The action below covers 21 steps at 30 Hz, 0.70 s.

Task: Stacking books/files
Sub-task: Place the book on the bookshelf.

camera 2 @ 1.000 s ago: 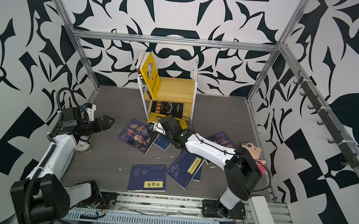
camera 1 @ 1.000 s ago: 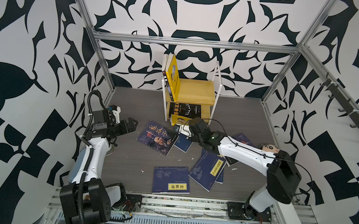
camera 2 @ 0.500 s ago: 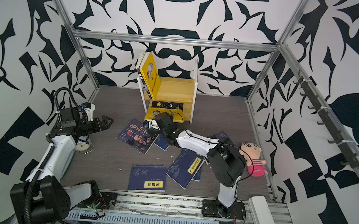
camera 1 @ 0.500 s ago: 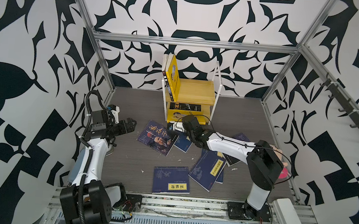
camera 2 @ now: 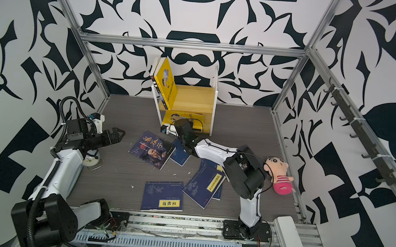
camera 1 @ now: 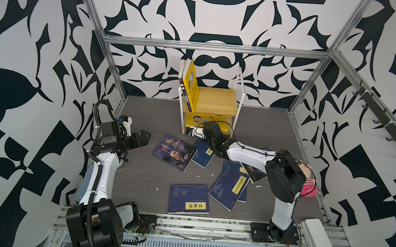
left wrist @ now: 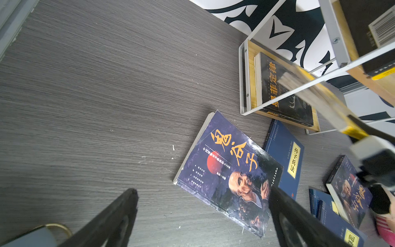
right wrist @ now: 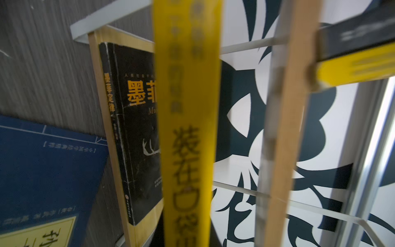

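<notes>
Yellow book (right wrist: 188, 128) | right pincer (left wrist: 357, 130) grasps | black book (right wrist: 136, 136) beneath | left pincer (camera 1: 147, 135) released

The counter (camera 1: 144, 114) was grey, matt wood with fine lines. The shelf (camera 1: 216, 101) had smooth wood boards and white metal bars. The paper cover of the old-man book (left wrist: 230, 177) was shiny.

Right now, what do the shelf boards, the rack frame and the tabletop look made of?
Shelf boards: pale wood or bamboo, matte; straight grain shows.
Rack frame: white-painted metal, probably; thin flat bars with a screw head.
Tabletop: grey wood-grain laminate, likely; printed-looking streaks, low sheen.
</notes>
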{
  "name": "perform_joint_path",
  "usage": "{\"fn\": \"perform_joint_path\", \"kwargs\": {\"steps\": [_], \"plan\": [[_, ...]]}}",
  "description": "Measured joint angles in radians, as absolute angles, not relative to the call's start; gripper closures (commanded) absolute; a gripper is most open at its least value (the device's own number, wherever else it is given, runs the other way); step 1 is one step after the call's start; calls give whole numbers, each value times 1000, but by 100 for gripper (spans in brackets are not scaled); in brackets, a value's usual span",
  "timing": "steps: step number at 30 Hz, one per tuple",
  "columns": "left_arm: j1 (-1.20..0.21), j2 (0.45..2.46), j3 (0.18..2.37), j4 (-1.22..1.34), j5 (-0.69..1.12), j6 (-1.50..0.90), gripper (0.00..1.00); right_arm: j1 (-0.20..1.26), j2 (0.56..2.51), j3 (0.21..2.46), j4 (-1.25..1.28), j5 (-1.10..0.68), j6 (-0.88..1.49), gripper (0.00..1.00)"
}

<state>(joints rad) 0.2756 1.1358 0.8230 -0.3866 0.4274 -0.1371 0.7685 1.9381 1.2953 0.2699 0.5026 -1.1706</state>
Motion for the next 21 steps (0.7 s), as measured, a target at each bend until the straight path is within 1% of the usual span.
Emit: {"fn": "perform_joint_path", "kwargs": {"steps": [5, 9, 14, 21], "plan": [[280, 1135, 823, -387, 430, -137, 0, 756, 2017, 1299, 279, 493, -1172, 100], [281, 1134, 823, -387, 430, -137, 0, 751, 2037, 1339, 205, 463, -1139, 99], [282, 1134, 823, -387, 433, -138, 0, 729, 2054, 1427, 97, 404, -1086, 90], [282, 1133, 823, -387, 435, -138, 0, 701, 2120, 1555, -49, 324, -1049, 68]]}}
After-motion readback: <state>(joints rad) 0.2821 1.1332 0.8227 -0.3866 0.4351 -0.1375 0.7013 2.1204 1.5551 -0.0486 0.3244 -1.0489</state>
